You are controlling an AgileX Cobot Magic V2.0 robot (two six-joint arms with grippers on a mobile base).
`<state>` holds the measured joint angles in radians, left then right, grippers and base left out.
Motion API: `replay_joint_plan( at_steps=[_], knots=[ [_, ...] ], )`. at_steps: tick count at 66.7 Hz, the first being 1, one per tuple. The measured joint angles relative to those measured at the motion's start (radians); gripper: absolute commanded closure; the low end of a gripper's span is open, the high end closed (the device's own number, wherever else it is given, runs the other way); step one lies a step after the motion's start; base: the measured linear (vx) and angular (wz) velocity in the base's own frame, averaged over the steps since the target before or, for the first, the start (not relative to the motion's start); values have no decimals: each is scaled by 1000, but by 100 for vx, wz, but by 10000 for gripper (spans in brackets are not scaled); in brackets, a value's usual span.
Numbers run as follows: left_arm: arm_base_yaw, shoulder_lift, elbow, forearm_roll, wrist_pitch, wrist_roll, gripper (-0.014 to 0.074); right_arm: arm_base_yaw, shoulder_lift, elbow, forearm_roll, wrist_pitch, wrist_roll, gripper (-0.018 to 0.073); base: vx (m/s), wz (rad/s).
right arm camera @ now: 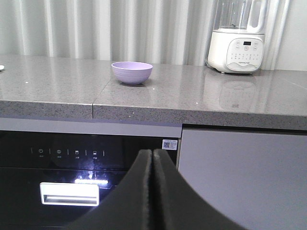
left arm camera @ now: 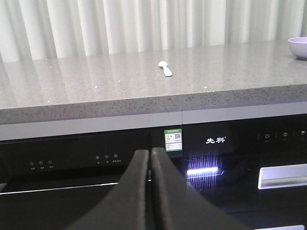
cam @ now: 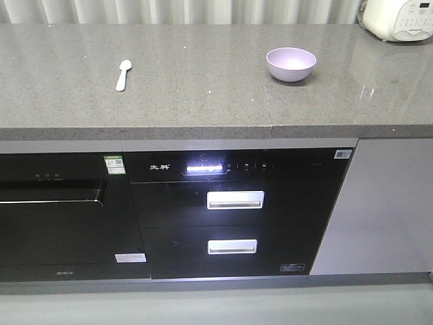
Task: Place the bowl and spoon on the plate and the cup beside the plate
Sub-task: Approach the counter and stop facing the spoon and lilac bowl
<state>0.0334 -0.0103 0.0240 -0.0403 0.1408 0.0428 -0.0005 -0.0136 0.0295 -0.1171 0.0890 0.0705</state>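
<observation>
The lavender bowl (cam: pixel 291 63) stands upright on the grey counter, right of centre; it also shows in the right wrist view as the bowl (right arm camera: pixel 132 72) and at the far right edge of the left wrist view as the bowl (left arm camera: pixel 298 47). The pale spoon (cam: pixel 123 74) lies on the counter's left part, head away from the front edge, seen as the spoon (left arm camera: pixel 165 68) in the left wrist view. The plate and the cup are out of view. My left gripper (left arm camera: pixel 150 152) and right gripper (right arm camera: pixel 152 152) are both shut on nothing, above counter height.
A white blender (right arm camera: pixel 239 36) stands on the counter's far right, by the curtain. The counter's front edge (cam: pixel 203 132) overhangs black built-in appliances with two silver drawer handles (cam: pixel 235 200). A grey cabinet panel (cam: pixel 385 203) is at the right.
</observation>
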Motion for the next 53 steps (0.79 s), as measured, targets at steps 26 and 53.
replay_joint_plan(
  at_steps=[26, 53],
  knots=[
    [0, 0, 0, 0, 0, 0, 603, 0, 0, 0, 0, 0, 0, 566, 14, -2],
    [0, 0, 0, 0, 0, 0, 603, 0, 0, 0, 0, 0, 0, 566, 15, 3]
  ],
)
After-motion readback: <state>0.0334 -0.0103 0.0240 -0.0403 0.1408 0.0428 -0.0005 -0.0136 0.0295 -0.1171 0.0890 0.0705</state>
